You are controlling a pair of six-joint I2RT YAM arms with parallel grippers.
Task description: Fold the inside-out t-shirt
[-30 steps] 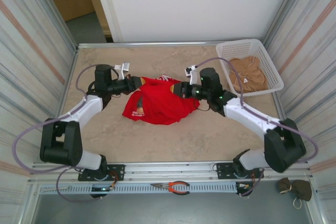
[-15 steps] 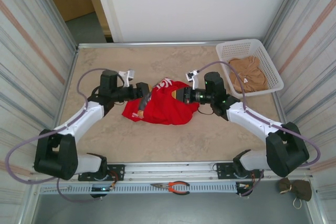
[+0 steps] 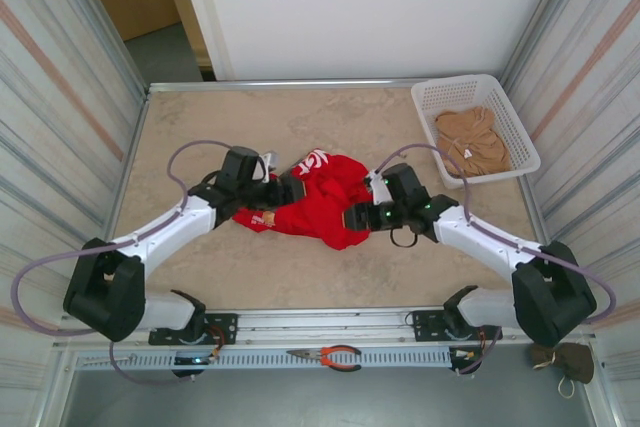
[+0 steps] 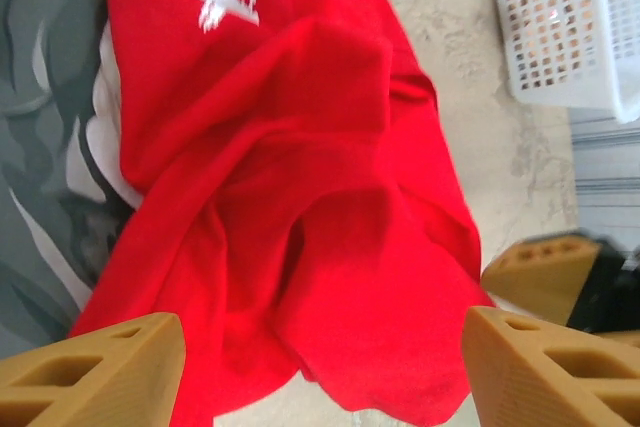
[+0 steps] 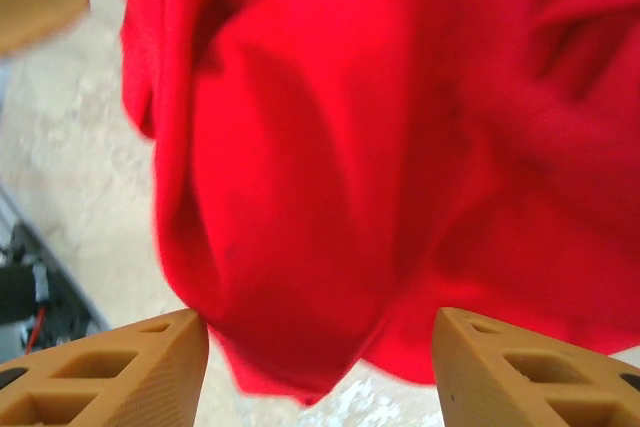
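Observation:
The inside-out t-shirt [image 3: 325, 197] is a bright red bunched heap on the table's middle, with a white print [image 3: 313, 159] at its far edge. My left gripper [image 3: 290, 190] lies at its left side and my right gripper [image 3: 357, 217] at its near right side. In the left wrist view the t-shirt [image 4: 300, 197] hangs loose between the tan fingers [image 4: 95, 367] of the left gripper [image 4: 320, 377], which is open. In the right wrist view a red fold [image 5: 330, 167] droops in front of the right gripper [image 5: 320, 372], also open, nothing pinched.
A white basket [image 3: 510, 112] at the back right holds a tan-brown garment [image 3: 472, 142]; its corner [image 4: 560, 27] appears in the left wrist view. Red-handled pliers [image 3: 335, 355] lie on the front rail. Striped walls stand on both sides of the table.
Both grippers went from shut to open, letting go of the shirt. Both arms came nearer and lower, and the shirt is still in much the same heap.

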